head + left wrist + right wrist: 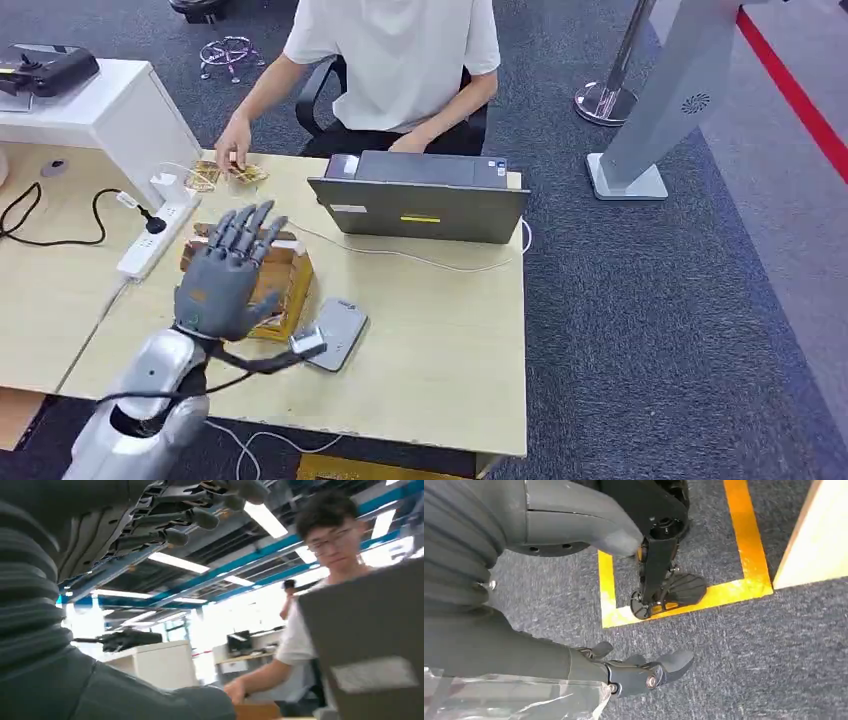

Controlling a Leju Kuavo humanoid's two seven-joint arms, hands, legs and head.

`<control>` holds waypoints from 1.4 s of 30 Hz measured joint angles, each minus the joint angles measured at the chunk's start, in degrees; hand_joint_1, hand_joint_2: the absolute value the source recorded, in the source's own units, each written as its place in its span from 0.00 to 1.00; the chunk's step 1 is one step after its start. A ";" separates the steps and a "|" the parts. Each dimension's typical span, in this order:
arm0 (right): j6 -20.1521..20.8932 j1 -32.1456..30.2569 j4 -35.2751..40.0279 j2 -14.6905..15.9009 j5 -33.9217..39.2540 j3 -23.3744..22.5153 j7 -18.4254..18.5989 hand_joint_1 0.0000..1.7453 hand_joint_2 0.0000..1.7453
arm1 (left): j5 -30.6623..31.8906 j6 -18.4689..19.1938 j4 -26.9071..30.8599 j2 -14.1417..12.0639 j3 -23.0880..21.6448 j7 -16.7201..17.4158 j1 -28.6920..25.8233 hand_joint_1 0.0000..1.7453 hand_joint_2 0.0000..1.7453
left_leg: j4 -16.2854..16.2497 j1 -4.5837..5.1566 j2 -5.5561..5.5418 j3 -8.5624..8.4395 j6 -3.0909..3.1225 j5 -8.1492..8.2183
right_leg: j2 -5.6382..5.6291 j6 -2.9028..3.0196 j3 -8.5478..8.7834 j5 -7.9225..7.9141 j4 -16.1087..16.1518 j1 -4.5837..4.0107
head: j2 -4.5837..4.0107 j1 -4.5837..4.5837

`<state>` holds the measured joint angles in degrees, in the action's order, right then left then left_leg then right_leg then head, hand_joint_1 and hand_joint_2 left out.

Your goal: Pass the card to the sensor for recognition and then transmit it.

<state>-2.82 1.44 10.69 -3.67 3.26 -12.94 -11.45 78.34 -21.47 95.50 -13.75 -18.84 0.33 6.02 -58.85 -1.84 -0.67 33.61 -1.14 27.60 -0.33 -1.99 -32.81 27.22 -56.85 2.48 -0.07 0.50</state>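
My left hand (225,272) hovers with its fingers spread, pointing upward, over a brown cardboard box (290,285) that holds yellowish cards; it holds nothing. The box is largely hidden behind the hand. Just to the right of the box lies the flat grey card sensor (338,330). In the left wrist view the fingers (187,517) stretch out apart, with the back of the laptop (370,645) beyond them. My right hand (644,672) hangs beside the table over the carpet, fingers loosely extended and empty.
A person (400,60) sits across the table, one hand (233,145) on loose cards (215,176). A grey laptop (420,205) stands at the far side. A white power strip (155,240) and black cable lie to the left. Bare tabletop (440,320) spreads right of the sensor.
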 joint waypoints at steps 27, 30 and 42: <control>0.46 -0.12 0.00 0.00 -2.91 -2.51 -0.33 0.00 1.00 | 1.64 -5.17 -7.96 -0.87 10.60 3.50 -11.46 0.00 1.00 | 0.01 -0.03 -0.18 -0.07 0.01 0.03 | 0.23 -0.03 0.17 0.15 -0.01 -0.02 | 0.00 0.02; 0.63 -0.10 0.00 0.00 -3.56 -2.51 -0.13 0.00 1.00 | 2.54 -8.85 -9.98 0.05 12.84 1.83 -10.75 0.00 1.00 | 0.01 -0.03 -0.19 -0.08 0.01 0.03 | 0.24 -0.03 0.19 0.15 -0.02 -0.02 | 0.00 0.04; 0.79 0.32 0.00 0.00 -6.47 -2.51 0.59 0.00 1.00 | 7.52 -10.23 -18.59 3.06 13.95 2.67 -2.29 0.00 1.00 | 0.00 -0.02 -0.25 -0.12 0.01 0.01 | 0.26 -0.03 0.22 0.13 -0.02 -0.02 | 0.00 0.02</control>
<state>-2.03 1.77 10.69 -3.67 -3.21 -15.45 -10.86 85.86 -31.69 76.91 -10.69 -4.90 2.99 3.73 -58.85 -1.86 -0.92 33.49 -1.13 27.61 -0.08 -2.02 -32.59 27.35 -56.87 2.46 -0.07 0.52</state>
